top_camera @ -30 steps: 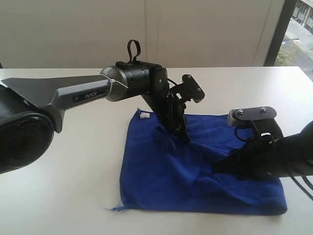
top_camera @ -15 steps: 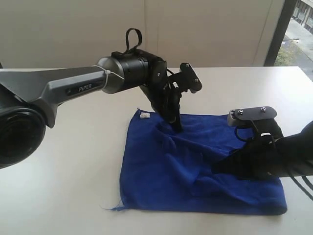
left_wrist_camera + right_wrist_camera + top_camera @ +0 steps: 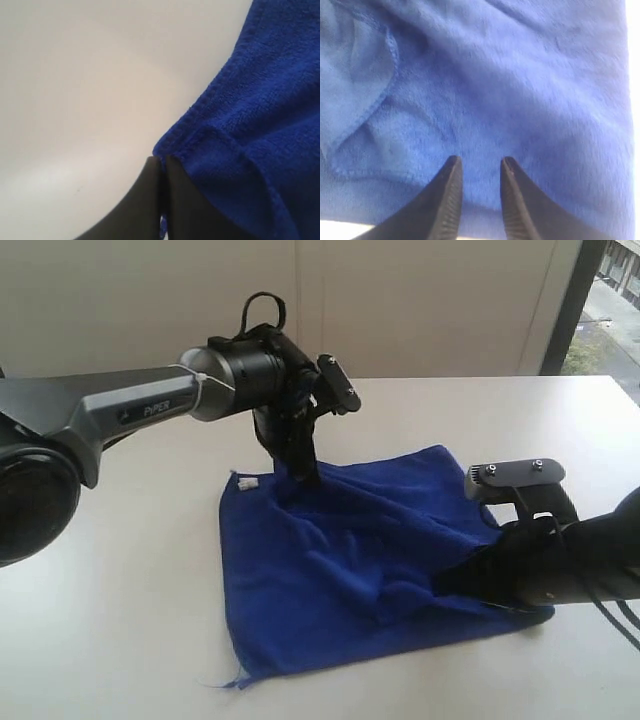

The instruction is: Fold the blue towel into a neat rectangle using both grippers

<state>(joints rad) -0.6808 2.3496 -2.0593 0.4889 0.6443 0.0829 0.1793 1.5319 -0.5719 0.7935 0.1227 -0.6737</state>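
Left tool [image 3: 305, 478] clenched on blue towel [image 3: 330, 570] edge, right tool [image 3: 479, 161] parted over it, white table [image 3: 120, 620], pale wall [image 3: 420, 300] behind

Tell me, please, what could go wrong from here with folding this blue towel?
1. The left gripper pinches only the very hem of the blue towel; a pull might slip it free.
2. The right gripper is open above the cloth, holding nothing, so a one-sided pull may deepen the bunched folds in the middle.

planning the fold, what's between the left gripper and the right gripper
Only the blue towel, rumpled and creased, spans from the left gripper to the right gripper, as the exterior view shows.
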